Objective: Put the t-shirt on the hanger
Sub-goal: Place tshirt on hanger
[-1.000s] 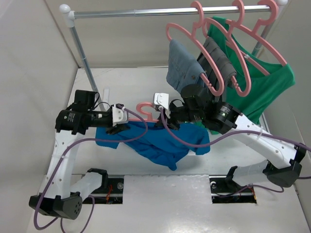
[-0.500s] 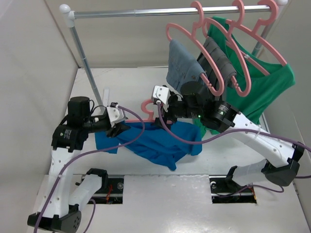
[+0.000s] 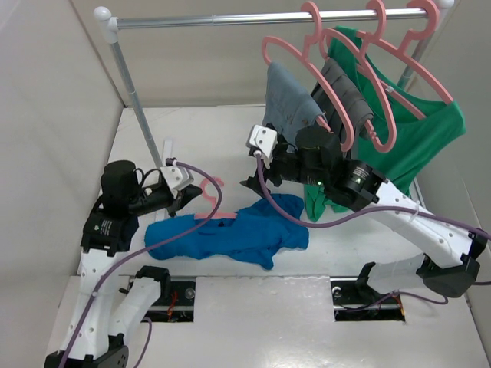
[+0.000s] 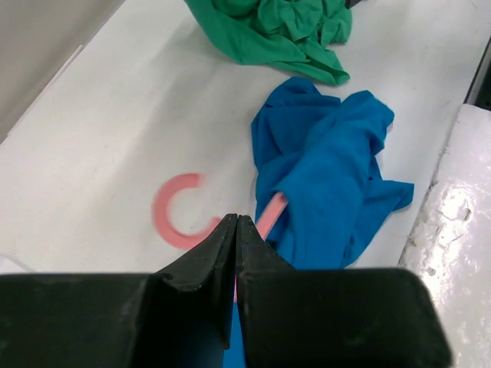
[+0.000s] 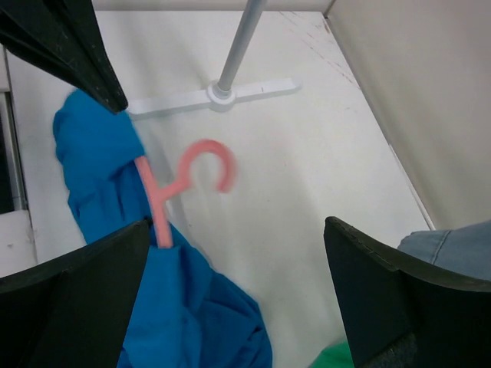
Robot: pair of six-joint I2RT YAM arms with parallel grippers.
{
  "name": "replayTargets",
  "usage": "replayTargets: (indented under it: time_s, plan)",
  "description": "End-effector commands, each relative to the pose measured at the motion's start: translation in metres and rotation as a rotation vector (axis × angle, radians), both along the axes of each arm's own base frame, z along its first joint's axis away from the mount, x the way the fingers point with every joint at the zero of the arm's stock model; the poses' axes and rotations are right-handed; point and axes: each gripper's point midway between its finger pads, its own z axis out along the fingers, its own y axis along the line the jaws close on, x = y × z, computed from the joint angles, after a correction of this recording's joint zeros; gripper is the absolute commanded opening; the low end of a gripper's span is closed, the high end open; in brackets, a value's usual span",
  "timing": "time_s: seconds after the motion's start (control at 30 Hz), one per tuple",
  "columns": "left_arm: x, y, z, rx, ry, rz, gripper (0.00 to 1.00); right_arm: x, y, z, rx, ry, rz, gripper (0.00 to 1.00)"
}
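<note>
The bright blue t-shirt (image 3: 230, 234) lies crumpled on the white table. The pink hanger (image 3: 210, 188) lies with it: its hook sticks out on the table and its neck runs under the fabric. In the left wrist view the hook (image 4: 173, 211) and the t-shirt (image 4: 330, 176) lie below my left gripper (image 4: 236, 222), which is shut with nothing between its tips. My left gripper (image 3: 187, 199) hovers just left of the hook. My right gripper (image 3: 257, 182) hangs wide open above the shirt's far edge. Under its jaws (image 5: 238, 226) show the hook (image 5: 205, 162) and blue cloth (image 5: 176, 307).
A clothes rack (image 3: 261, 17) spans the back, its foot (image 5: 222, 93) near the hook. On it hang pink hangers with a grey-blue denim garment (image 3: 288, 107), a grey one (image 3: 349, 96) and a green shirt (image 3: 418, 130) whose hem (image 4: 268, 31) rests on the table.
My right gripper opened and drew back and up. My left gripper closed and barely moved. The t-shirt and hanger dropped and now lie flat on the table.
</note>
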Motion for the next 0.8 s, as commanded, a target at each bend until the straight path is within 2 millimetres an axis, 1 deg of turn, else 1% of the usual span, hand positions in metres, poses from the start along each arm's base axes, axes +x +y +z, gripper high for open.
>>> replayTargets:
  time_s: [0.0,0.07,0.1,0.13,0.17,0.2,0.23,0.27,0.3,0.33,0.37,0.4,0.43,0.47,0.5,0.53,0.57,0.63,0.67,0.7,0.73,0.77]
  plan:
    - [0.006,0.002,0.006,0.013,-0.05,0.016,0.0,-0.003,0.004,0.013,0.054,-0.024,0.029,1.0]
    - [0.002,0.003,0.001,0.038,-0.054,-0.009,0.0,-0.006,0.005,0.002,0.046,0.012,0.035,1.0]
    - [0.002,0.003,-0.005,0.04,-0.038,-0.009,0.0,-0.005,0.007,-0.021,0.013,0.056,0.03,1.0]
    - [0.006,0.005,-0.017,0.062,-0.023,-0.003,0.0,-0.004,0.009,-0.036,-0.016,0.077,0.029,1.0]
    - [0.005,0.006,-0.029,0.091,-0.014,-0.019,0.0,-0.009,0.016,-0.052,-0.026,0.117,0.064,1.0]
    - [0.005,0.01,-0.048,0.129,0.026,-0.019,0.0,-0.01,0.02,-0.068,-0.042,0.146,0.074,1.0]
    - [0.007,0.013,-0.079,0.166,0.096,-0.013,0.0,-0.007,0.029,-0.101,-0.074,0.187,0.083,1.0]
    - [0.01,0.019,-0.09,0.194,0.1,0.002,0.0,-0.004,0.033,-0.118,-0.079,0.229,0.082,1.0]
    - [0.021,0.029,-0.099,0.217,0.121,0.077,0.03,-0.008,0.042,-0.134,-0.088,0.272,0.116,1.0]
    - [0.032,0.033,-0.097,0.21,0.097,0.121,0.07,0.003,0.043,-0.148,-0.094,0.307,0.095,1.0]
    - [0.038,0.037,-0.098,0.212,0.102,0.154,0.16,0.015,0.051,-0.179,-0.135,0.37,0.068,1.0]
    - [0.043,0.044,-0.098,0.217,0.107,0.202,0.2,0.022,0.055,-0.191,-0.152,0.392,0.066,1.0]
    - [0.051,0.046,-0.094,0.213,0.085,0.235,0.24,0.025,0.06,-0.204,-0.178,0.415,0.062,0.99]
    - [0.054,0.05,-0.086,0.206,0.055,0.271,0.26,0.037,0.069,-0.225,-0.223,0.426,0.054,0.99]
    - [0.057,0.053,-0.085,0.203,0.044,0.304,0.26,0.041,0.075,-0.235,-0.236,0.437,0.053,0.99]
    - [0.064,0.06,-0.079,0.206,0.011,0.355,0.26,0.039,0.082,-0.244,-0.245,0.453,0.089,0.99]
    - [0.063,0.063,-0.081,0.212,0.009,0.368,0.26,0.043,0.091,-0.261,-0.27,0.484,0.099,0.99]
    - [0.062,0.069,-0.074,0.222,-0.023,0.406,0.26,0.042,0.095,-0.277,-0.313,0.508,0.135,0.97]
    - [0.06,0.072,-0.083,0.232,0.006,0.422,0.26,0.044,0.098,-0.283,-0.319,0.513,0.134,0.97]
    - [0.059,0.075,-0.086,0.239,0.005,0.434,0.24,0.043,0.097,-0.296,-0.339,0.532,0.132,0.96]
    - [0.056,0.078,-0.085,0.245,0.001,0.448,0.24,0.043,0.097,-0.301,-0.349,0.531,0.136,0.95]
    - [0.056,0.082,-0.093,0.257,0.022,0.472,0.23,0.047,0.099,-0.302,-0.344,0.519,0.129,0.93]
